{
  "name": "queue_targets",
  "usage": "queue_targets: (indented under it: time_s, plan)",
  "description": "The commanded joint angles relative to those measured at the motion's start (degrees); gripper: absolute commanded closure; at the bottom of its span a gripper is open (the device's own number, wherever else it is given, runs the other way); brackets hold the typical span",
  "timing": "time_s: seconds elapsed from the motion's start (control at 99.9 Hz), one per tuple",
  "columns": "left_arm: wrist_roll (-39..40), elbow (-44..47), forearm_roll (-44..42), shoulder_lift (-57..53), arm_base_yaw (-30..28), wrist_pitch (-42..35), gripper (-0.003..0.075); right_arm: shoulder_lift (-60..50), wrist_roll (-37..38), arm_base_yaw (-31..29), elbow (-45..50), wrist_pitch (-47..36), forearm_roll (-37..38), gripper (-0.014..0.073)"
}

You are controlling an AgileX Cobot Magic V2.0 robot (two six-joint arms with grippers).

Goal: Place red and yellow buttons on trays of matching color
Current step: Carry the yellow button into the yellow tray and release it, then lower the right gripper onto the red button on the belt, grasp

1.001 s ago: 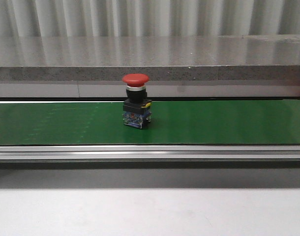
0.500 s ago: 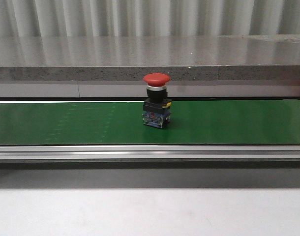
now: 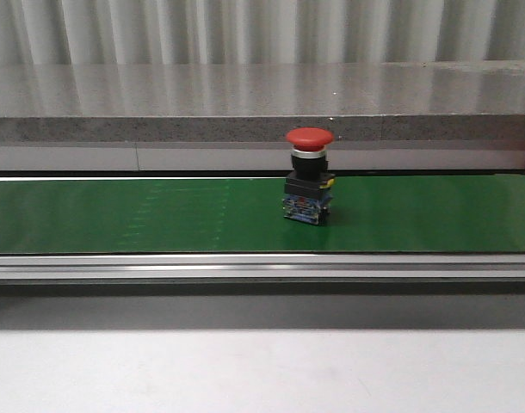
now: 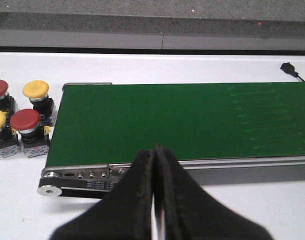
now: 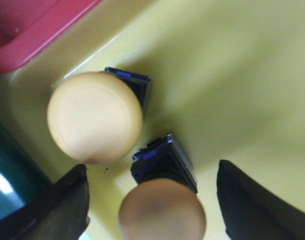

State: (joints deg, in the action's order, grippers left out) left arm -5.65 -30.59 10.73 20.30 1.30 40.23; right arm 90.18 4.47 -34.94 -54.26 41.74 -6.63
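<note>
**Red button carried rightward along the green belt**

Red is the cap of the single button (image 3: 310,176) seen standing upright on the green conveyor belt (image 3: 116,215) in the front view, a little right of the middle. A second ago it was seen left of centre, and half a second ago about at centre; a steady drift to the right is thus shown, while the button has been kept upright throughout. No arm is seen in the front view.

In the left wrist view the left gripper (image 4: 153,200) is held above the near rail at the belt's left end, its jaws pressed together with nothing between them. Beside that end of the belt, on the white table (image 4: 272,210), a small stock of buttons (image 4: 20,125) is gathered, two red-capped and two yellow-capped, not yet fed.

In the right wrist view the right gripper (image 5: 152,200) is spread wide over the yellow tray (image 5: 232,75). Two yellow buttons are seen in that tray: one (image 5: 95,117) lies clear of the fingers, the other (image 5: 161,210) sits between them but is touched by neither. A corner of the red tray (image 5: 27,25) is visible just beside the yellow one.

It is judged that the yellow delivery is done and that the approaching red button will have to be met by the right arm and set in the red tray.
</note>
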Motion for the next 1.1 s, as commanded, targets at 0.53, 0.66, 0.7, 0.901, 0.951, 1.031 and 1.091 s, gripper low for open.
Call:
queue_targets:
  time_s: [0.53,0.66,0.7,0.901,0.951,1.031,1.091]
  plan:
    - [0.11,-1.53,1.0,0.35,0.44,-4.81,0.074,-21.2,-1.97,9.86,-1.63,-0.18,0.63,-0.0022]
    - [0.11,-1.53,1.0,0.35,0.44,-4.81,0.074,-21.25,-2.03,15.99,-3.78,3.87,0.63,-0.0051]
    - [0.11,-1.53,1.0,0.35,0.44,-4.81,0.074,-21.25,-2.08,17.7,-4.63,4.95,0.63,-0.0051]
    - [0.11,-1.53,1.0,0.35,0.44,-4.81,0.074,-20.21,-9.12,26.9,-11.9,13.37,0.63,-0.0051]
    - [0.11,-1.53,1.0,0.35,0.44,-4.81,0.074,-19.28,-10.42,28.69,-14.01,16.63,0.58,-0.0051]
    - [0.11,-1.53,1.0,0.35,0.44,-4.81,0.074,-17.09,-11.85,30.96,-17.57,21.85,0.58,-0.0051]
    - [0.11,-1.53,1.0,0.35,0.44,-4.81,0.074,-15.48,-13.14,32.47,-19.55,24.39,0.58,-0.0051]
